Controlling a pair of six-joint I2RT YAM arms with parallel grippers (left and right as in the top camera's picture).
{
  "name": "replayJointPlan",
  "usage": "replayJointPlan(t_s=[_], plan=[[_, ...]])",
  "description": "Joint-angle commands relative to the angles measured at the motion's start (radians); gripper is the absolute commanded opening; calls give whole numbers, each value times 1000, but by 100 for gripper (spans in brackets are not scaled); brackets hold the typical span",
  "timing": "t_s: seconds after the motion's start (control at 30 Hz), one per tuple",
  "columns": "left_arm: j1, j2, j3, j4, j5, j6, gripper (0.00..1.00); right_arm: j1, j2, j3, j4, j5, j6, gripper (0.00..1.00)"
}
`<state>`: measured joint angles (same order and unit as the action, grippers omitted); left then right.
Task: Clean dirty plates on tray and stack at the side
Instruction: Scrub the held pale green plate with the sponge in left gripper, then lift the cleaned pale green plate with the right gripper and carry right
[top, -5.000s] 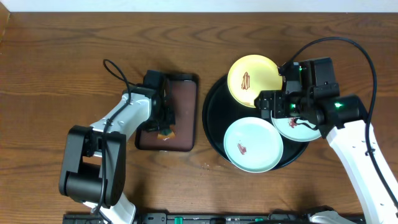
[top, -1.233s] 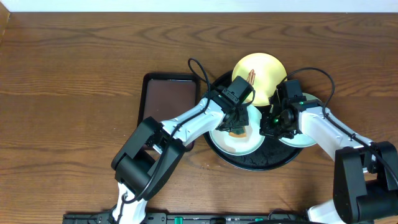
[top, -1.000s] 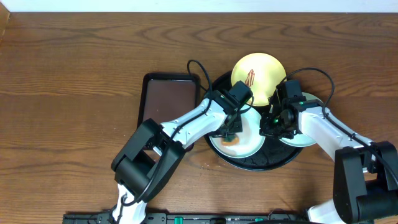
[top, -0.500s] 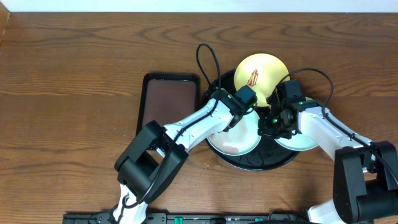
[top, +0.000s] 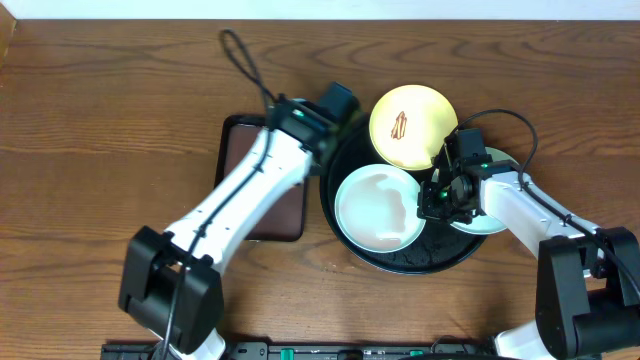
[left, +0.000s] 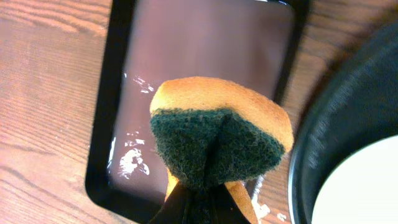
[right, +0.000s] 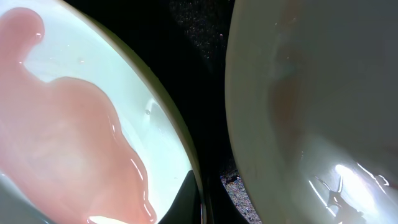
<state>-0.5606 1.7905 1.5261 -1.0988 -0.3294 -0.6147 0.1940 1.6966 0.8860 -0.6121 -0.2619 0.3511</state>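
Black tray (top: 400, 262): we see it on the worktop (top: 100, 120), right of centre, carrying all three plates.
Middle plate (top: 375, 205): we find this mint-white plate nearest, flat on the black tray; a thin pinkish film of liquid (right: 68, 130) lies in it.
Right claw (top: 436, 197): its fingers are together, pinched on the right rim of the middle plate, one inside the rim and one outside.
Right plate (top: 478, 224): mint-white, just beside the middle plate, a strip of black tray showing between them; the right arm covers most of it.
Left claw (left: 198, 202): clamped on a sponge (left: 217, 137), green scouring side pinched in, yellow side outward.
Sponge position: we see it held above the brown tray (left: 205, 56), near the edge that faces the black tray.
Brown tray: rectangular, just left of the black tray, with wet streaks on its floor.
Yellow plate (top: 425, 120): farthest, at the far edge of the black tray, with a red-brown smear (top: 399, 127) at its centre.
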Motion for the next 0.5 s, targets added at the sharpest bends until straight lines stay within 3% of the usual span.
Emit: replayJointPlan(t_s=[0.0, 0.17, 0.2, 0.3, 0.33, 0.37, 0.47], plan=[[107, 6, -84, 64, 155, 109, 7, -8, 7, -17, -11, 78, -8, 1], [270, 6, -270, 212, 310, 218, 7, -8, 7, -16, -11, 78, -9, 1], [300, 6, -288, 228, 343, 244, 13, -8, 7, -17, -11, 78, -9, 1], [384, 5, -307, 249, 464, 320, 49, -8, 7, -17, -9, 78, -8, 1], [401, 1, -301, 230, 489, 319, 56, -8, 7, -16, -9, 78, -9, 1], [415, -5, -297, 215, 510, 319, 56, -8, 7, -16, -9, 78, -9, 3], [470, -51, -284, 175, 576, 320, 58, -8, 7, -16, -3, 77, -9, 24]])
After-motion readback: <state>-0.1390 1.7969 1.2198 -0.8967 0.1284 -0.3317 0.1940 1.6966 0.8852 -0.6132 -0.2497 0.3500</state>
